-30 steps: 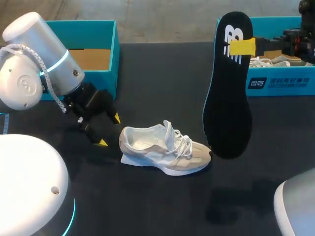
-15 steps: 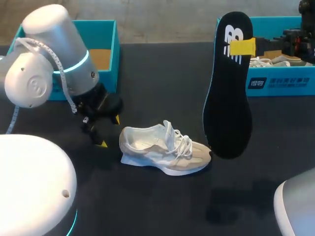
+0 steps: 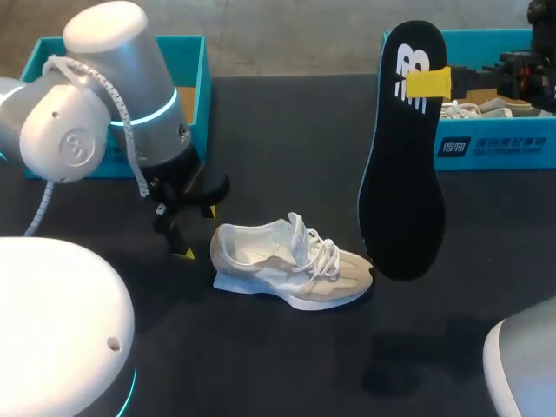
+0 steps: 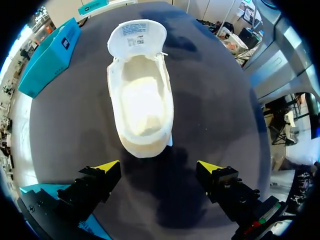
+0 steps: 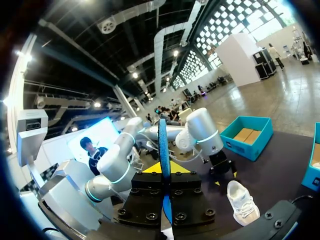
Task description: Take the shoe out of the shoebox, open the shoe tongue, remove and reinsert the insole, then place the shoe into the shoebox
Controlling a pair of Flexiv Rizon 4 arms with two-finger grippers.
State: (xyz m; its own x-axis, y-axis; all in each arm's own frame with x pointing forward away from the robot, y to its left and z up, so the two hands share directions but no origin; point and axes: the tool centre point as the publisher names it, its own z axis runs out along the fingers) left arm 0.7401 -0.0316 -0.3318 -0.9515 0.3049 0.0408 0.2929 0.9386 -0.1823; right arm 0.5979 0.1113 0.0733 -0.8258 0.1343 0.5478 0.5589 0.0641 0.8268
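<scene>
**Left tool (image 3: 197, 232) spread behind the heel, right tool (image 3: 427, 83) pinching the insole (image 3: 401, 174)**

My left tool (image 4: 159, 167) hangs low over the dark counter (image 3: 287, 130), its fingers spread wide and touching nothing, just behind the heel of the beige shoe (image 4: 142, 107). The shoe (image 3: 287, 261) rests on its sole, toe away from that tool, tongue folded forward. My right tool (image 5: 164, 172), raised higher, pinches the black insole (image 5: 163, 145) near its upper end. The insole hangs lengthwise, its lower end near the shoe's toe. Farther back stand the left shoebox (image 3: 187, 61) and the right shoebox (image 3: 495, 148), both teal.
</scene>
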